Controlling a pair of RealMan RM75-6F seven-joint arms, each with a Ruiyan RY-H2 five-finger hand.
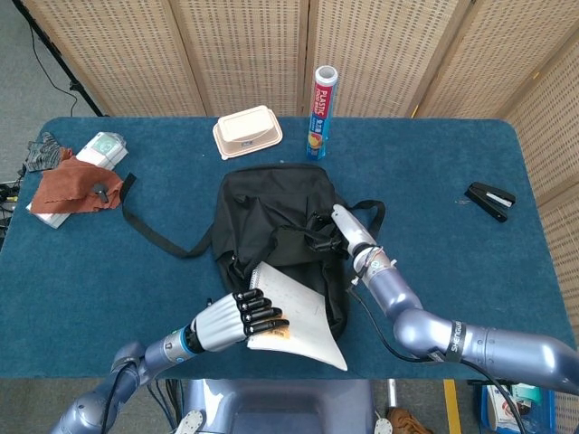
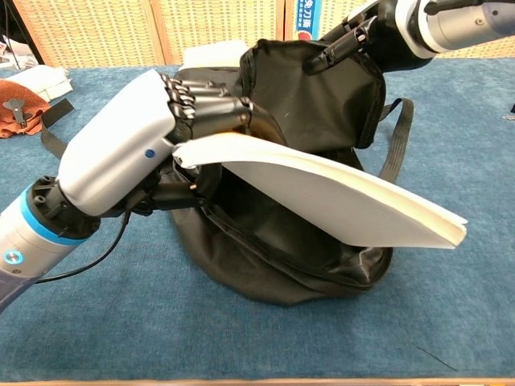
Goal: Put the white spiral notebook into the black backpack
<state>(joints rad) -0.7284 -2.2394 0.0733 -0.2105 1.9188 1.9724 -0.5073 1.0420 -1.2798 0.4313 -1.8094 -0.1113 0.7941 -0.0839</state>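
Note:
The white spiral notebook (image 1: 298, 315) (image 2: 338, 197) hangs tilted over the near, open end of the black backpack (image 1: 276, 231) (image 2: 306, 249). My left hand (image 1: 237, 321) (image 2: 153, 149) grips the notebook by its left edge, fingers on top and thumb beneath. The backpack lies on the blue table with its mouth facing me. My right hand (image 1: 336, 228) (image 2: 354, 36) pinches the bag's upper flap and holds it raised, so the dark inside shows below the notebook.
A loose black strap (image 1: 158, 231) trails left of the bag. At the back stand a beige lunch box (image 1: 246, 131) and a red and blue tube (image 1: 320, 113). A brown cloth on a white packet (image 1: 77, 181) lies far left, a black stapler (image 1: 490, 201) far right.

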